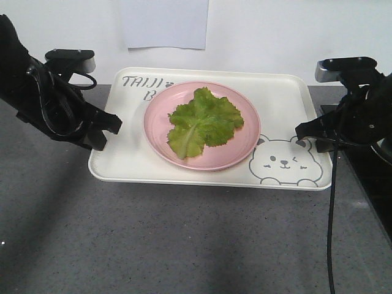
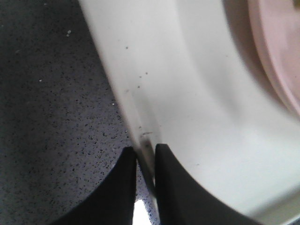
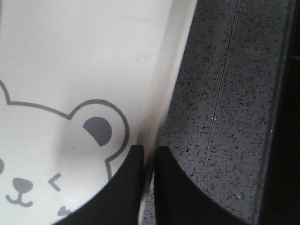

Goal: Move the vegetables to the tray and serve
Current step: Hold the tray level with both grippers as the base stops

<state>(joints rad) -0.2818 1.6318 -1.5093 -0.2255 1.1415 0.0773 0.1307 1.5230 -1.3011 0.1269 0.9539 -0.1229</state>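
Observation:
A ruffled green lettuce leaf, the vegetables (image 1: pixel 203 121), lies on a round pink plate (image 1: pixel 245 147) in the middle of the cream-white tray (image 1: pixel 125 158) with the grey bear drawing. My left gripper (image 1: pixel 114 127) is shut on the tray's left rim (image 2: pixel 123 93), which runs between its two black fingers (image 2: pixel 174 187). My right gripper (image 1: pixel 301 133) is shut on the tray's right rim (image 3: pixel 166 89), beside the bear's ear (image 3: pixel 98 130). The tray (image 2: pixel 197 84) fills much of the left wrist view, with the pink plate (image 2: pixel 276 51) at its right edge.
The tray sits over a dark speckled grey counter (image 1: pixel 184 239), near the white back wall, where a sheet of paper (image 1: pixel 164 23) hangs. A black cable (image 1: pixel 331 233) drops from the right arm. A dark strip borders the counter on the right (image 3: pixel 286 117).

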